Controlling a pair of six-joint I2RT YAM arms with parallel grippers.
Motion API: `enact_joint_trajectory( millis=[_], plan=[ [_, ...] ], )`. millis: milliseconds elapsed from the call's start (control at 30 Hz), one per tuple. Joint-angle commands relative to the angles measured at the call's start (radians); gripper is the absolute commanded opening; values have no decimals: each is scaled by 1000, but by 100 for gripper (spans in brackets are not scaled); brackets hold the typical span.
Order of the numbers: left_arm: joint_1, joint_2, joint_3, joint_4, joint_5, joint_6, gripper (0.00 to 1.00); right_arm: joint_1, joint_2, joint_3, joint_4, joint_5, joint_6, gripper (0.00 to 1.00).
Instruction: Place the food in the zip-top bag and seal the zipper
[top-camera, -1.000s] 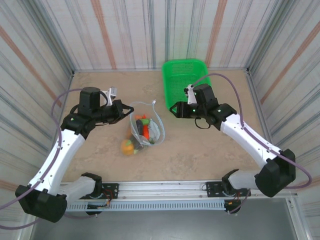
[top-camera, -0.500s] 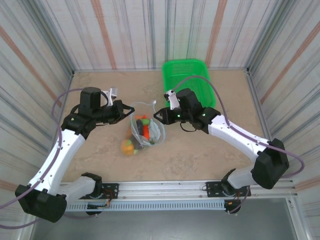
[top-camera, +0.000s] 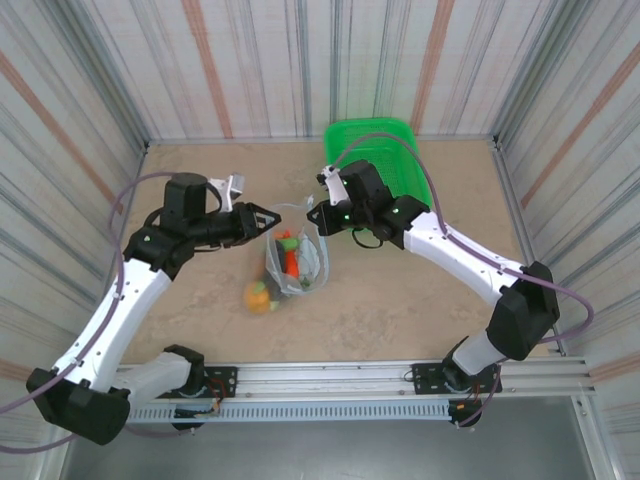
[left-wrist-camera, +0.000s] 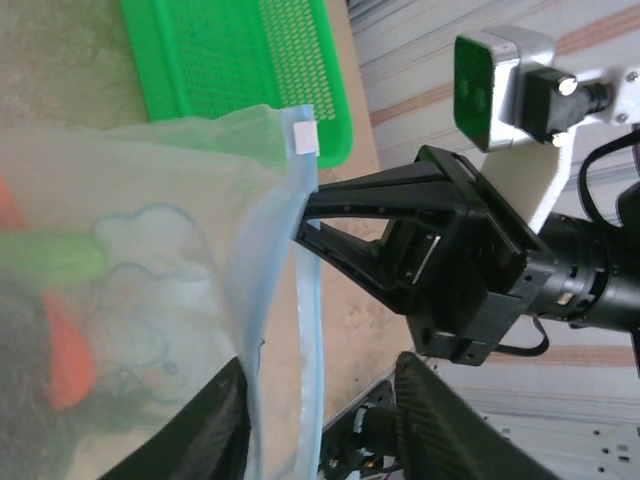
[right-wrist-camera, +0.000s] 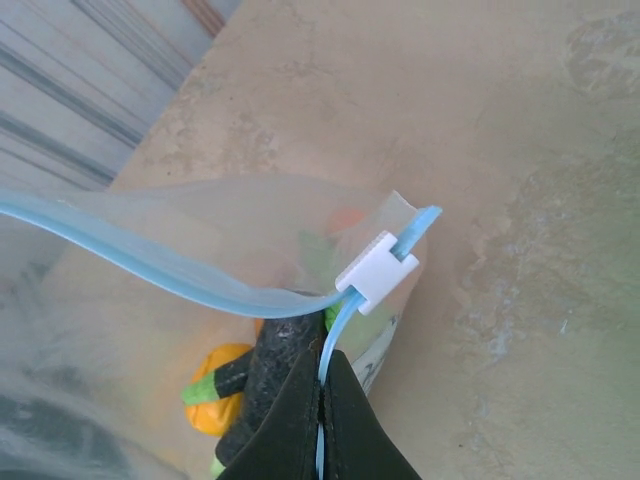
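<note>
Viewing from above: one orange food piece (top-camera: 257, 296) lies inside the zip-top bag (top-camera: 300, 262); sealing now would enclose it. Left wrist: left gripper (left-wrist-camera: 320, 385) fingers (left-wrist-camera: 445, 425) spread astride the zipper (left-wrist-camera: 310, 330); the right gripper anchors the bag. Right wrist: right gripper (right-wrist-camera: 322, 385) pinches the zipper below its slider (right-wrist-camera: 377, 270).

Robot test cell, probably lab or research workshop; surroundings beyond panels hidden. Beige stone-look tabletop (top-camera: 420, 300) boxed on three sides by striped panel walls (top-camera: 260, 70). White left arm (top-camera: 110, 320), right arm (top-camera: 470, 262) bolted to slotted aluminium rail (top-camera: 330, 375) at near edge. Purple cables (top-camera: 128, 192) loop off arms. Props: toy food (top-camera: 257, 296), green mesh basket (top-camera: 398, 160).
</note>
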Motion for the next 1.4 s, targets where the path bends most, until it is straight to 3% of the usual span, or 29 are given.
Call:
enact_joint_trajectory(
  millis=[0, 100, 333, 467, 533, 600, 667, 767, 867, 967, 1133, 1200, 1367],
  plan=[
    [-2, -37, 101, -30, -31, 82, 56, -24, 1, 121, -59, -32, -75, 0],
    [-2, -75, 157, -76, -119, 134, 64, -55, 23, 199, -91, -128, -117, 0],
    [-2, -136, 171, -84, -345, 181, 64, -63, 50, 294, -114, -310, -447, 0],
    [-2, -123, 136, -77, -466, 243, 62, -68, 81, 389, -244, -377, -645, 0],
    [-9, -115, 98, -26, -453, 298, 64, -62, 92, 417, -309, -395, -745, 0],
    [-63, -105, 46, 55, -434, 383, 81, -54, 99, 428, -356, -359, -825, 0],
    [-127, -98, 6, 115, -437, 498, 82, -43, 104, 428, -408, -335, -928, 0],
    [-234, -100, -43, 168, -548, 672, 85, -24, 107, 430, -498, -324, -1081, 0],
    [-262, -113, -87, 223, -548, 782, 90, -25, 117, 436, -557, -352, -1169, 0],
    [-262, -123, -118, 251, -462, 900, 77, -20, 142, 460, -624, -350, -1251, 0],
    [-260, -148, -187, 352, -472, 1071, 63, -4, 125, 408, -609, -338, -1326, 0],
    [-260, -149, -207, 377, -429, 1142, 60, 2, 107, 378, -576, -342, -1336, 0],
    [-253, -107, -187, 332, -274, 1185, 49, -6, 76, 367, -533, -397, -1323, 0]
  ],
)
